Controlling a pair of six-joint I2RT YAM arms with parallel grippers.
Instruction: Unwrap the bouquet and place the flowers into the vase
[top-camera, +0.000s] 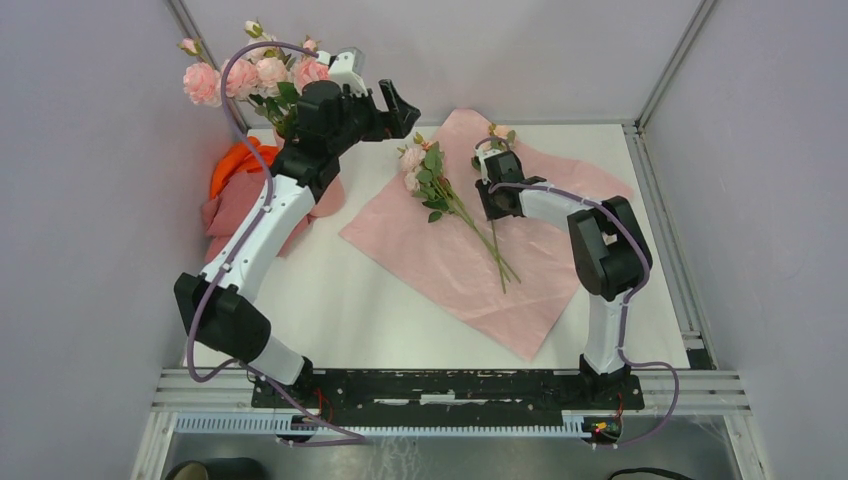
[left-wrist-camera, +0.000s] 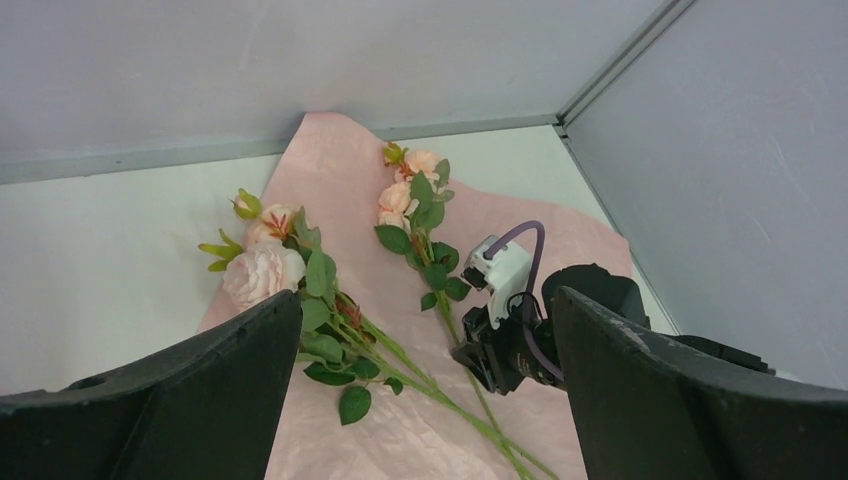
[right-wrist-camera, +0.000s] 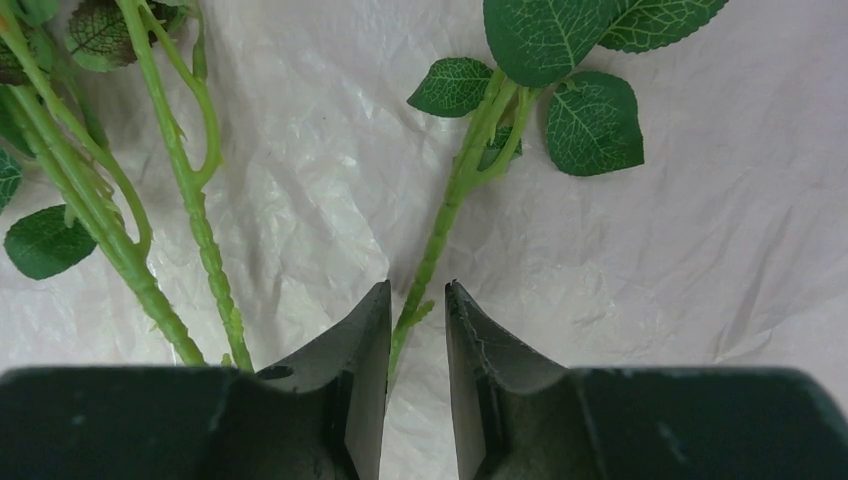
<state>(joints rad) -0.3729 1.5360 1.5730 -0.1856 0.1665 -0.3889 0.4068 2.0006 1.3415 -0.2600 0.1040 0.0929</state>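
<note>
- Closing on one thin green rose stem (right-wrist-camera: 445, 220) is the step in hand. The right gripper (right-wrist-camera: 415, 290) has its jaws narrowly apart with this stem between them. A gap shows on one side, so it is not clamped yet.
- Let the fingers close fully before any lift, because I judge such a thin stem may slip or turn.
- Neighbouring green stems (right-wrist-camera: 190, 200) lie just beside it on the crumpled pink paper sheet (right-wrist-camera: 700, 250). Lift straight up, so that the leaves do not catch.
- The tall pale-pink vase (top-camera: 330, 198) stands far left, mostly hidden behind the left arm, and already holds pink roses (top-camera: 250, 75). Put the stem end in first.
- The left gripper (left-wrist-camera: 425, 300) is wide open and empty.
</note>
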